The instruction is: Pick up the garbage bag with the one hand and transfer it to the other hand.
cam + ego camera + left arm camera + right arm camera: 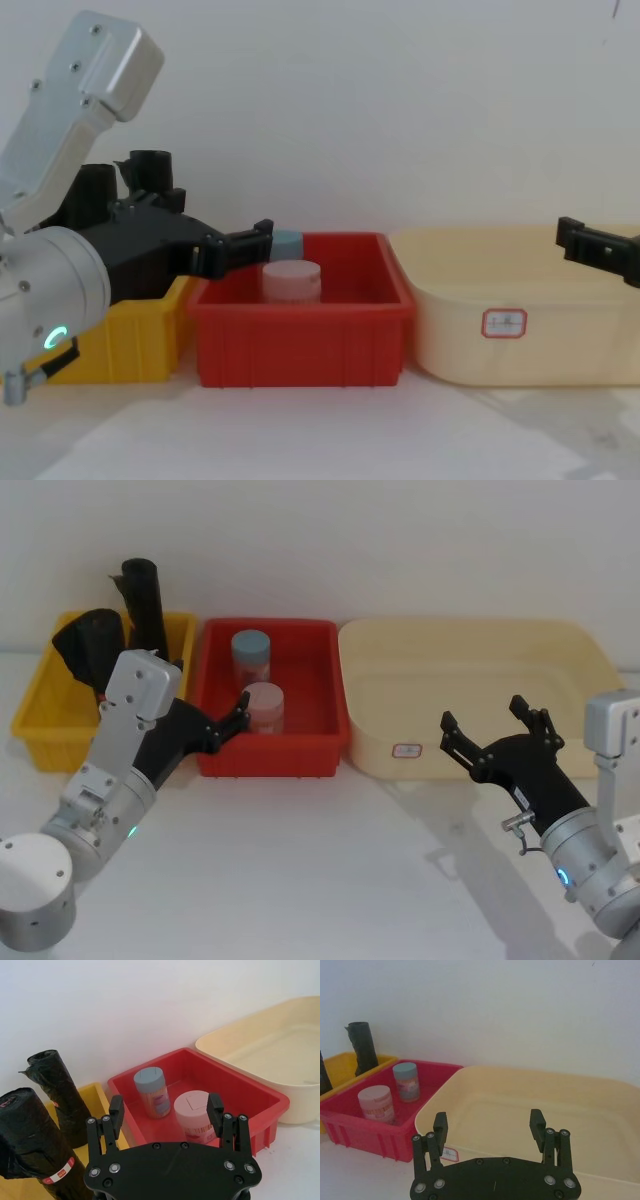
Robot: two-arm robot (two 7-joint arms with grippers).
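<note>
left gripper [236, 715]: was held low over the front edge of the red bin [270, 755], near the corner it shares with the yellow bin [35, 730]; jaws were spread wide, nothing gripped
right gripper [483, 715]: was parked over the front edge of the cream tub [460, 623], jaws spread too, empty
table [320, 880]: all three containers were lined up along its far edge, yellow at the far left corner
garbage bag [35, 1140]: was found leaning in the left part of the yellow bin, label band near its lower end, not yet touched
slim roll [57, 1095]: was stood up at that bin's far right corner, just beside the bag
step, probably: the reach hadn't been finished, so basically nothing was done yet
risk 1: the slim roll could be grabbed by mistake, since both are black and close together
risk 2: the bin wall could be clipped by a finger, because the bag sits partly inside
risk 3: soft plastic could be pinched loose and dropped at the handover
counts: two grippers, two black rolls, two jars (blue-lidded jar [252, 655], pink jar [264, 708]) in the red bin, three containers
</note>
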